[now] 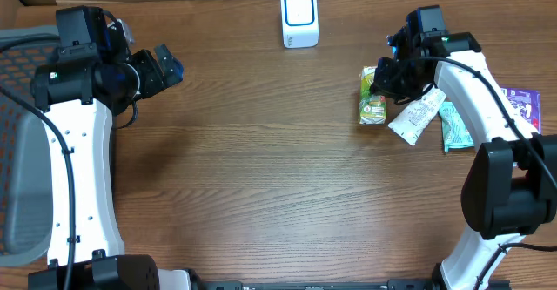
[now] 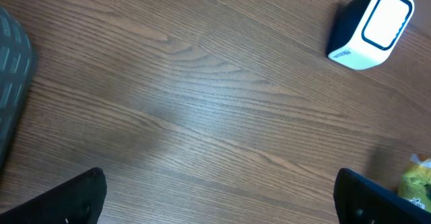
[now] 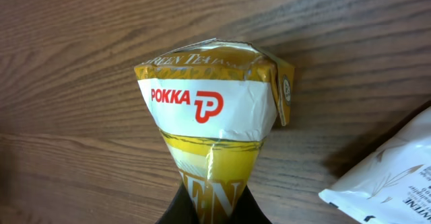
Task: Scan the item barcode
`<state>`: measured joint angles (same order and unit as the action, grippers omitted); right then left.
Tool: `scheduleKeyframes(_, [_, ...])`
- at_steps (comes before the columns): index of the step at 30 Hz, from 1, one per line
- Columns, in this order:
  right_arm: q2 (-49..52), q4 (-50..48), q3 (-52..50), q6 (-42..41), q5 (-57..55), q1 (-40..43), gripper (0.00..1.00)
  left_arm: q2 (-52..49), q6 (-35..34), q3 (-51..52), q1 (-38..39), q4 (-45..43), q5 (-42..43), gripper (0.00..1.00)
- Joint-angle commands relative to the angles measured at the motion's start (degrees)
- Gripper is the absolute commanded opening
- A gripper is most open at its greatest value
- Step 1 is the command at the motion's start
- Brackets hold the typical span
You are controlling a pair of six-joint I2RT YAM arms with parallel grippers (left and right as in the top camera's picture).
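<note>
Overhead and wrist views of a brown wood-grain table [image 1: 261, 177], bordered along the top edge of the frame by a lighter brown panel and at the far left by a grey plastic basket [image 1: 17, 194]. A white barcode scanner [image 1: 299, 17] is stood at upper centre. The green tea carton [image 1: 372, 107], printed POKKA, is seen at centre right, clamped at one end by the closed right gripper [image 1: 387, 79]; whether it is lifted off the wood cannot be told, and its contents are not shown. Just beside it a white pouch [image 1: 416, 118], a teal packet [image 1: 454, 126] and a purple packet [image 1: 522, 104] are laid. The left gripper [image 1: 164, 68] is held wide open and empty at upper left.
</note>
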<state>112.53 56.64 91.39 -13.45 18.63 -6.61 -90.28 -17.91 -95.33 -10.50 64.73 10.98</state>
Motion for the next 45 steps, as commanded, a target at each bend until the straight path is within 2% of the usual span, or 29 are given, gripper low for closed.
scheduleKeyframes(1, [1.64,0.39,-0.22,-0.35,3.48,0.55,0.04,-0.46,-0.52,-0.46,0.31,-0.22,0.46,1.00])
scheduleKeyframes(10, [4.55,2.19,-0.39,-0.50,2.03,2.03,0.04,-0.46,-0.52,-0.46,0.31,-0.22,0.48,1.00])
scheduleKeyframes(15, [4.55,1.36,-0.39,-6.32,-5.84,5.31,0.04,-0.46,-0.52,-0.46,0.31,-0.22,0.48,0.99])
scheduleKeyframes(19, [4.57,-0.33,-0.39,-6.54,-14.95,8.00,0.04,-0.46,-0.52,-0.46,0.31,-0.22,0.46,1.00])
scheduleKeyframes(20, [4.57,-0.55,-0.39,-6.54,-16.28,8.52,0.08,-0.46,-0.52,-0.46,0.31,-0.22,0.48,1.00])
scheduleKeyframes(22, [4.57,-0.96,-0.39,-6.49,-17.79,9.38,0.24,-0.46,-0.52,-0.46,0.31,-0.22,0.48,0.99])
scheduleKeyframes(29, [4.57,-1.07,-0.39,-6.49,-18.60,10.51,0.49,-0.46,-0.52,-0.46,0.31,-0.22,0.48,1.00])
scheduleKeyframes(36, [3.63,3.32,5.14,-4.55,-15.52,10.56,0.56,-0.46,-0.52,-0.46,0.31,-0.22,0.46,1.00])
scheduleKeyframes(40, [0.52,8.61,12.07,-4.13,-15.54,10.54,0.73,-0.46,-0.52,-0.46,0.31,-0.22,0.46,1.00])
scheduleKeyframes(45, [-4.85,14.58,19.43,-4.11,-15.32,9.35,0.77,-0.46,-0.52,-0.46,0.31,-0.22,0.48,0.99])
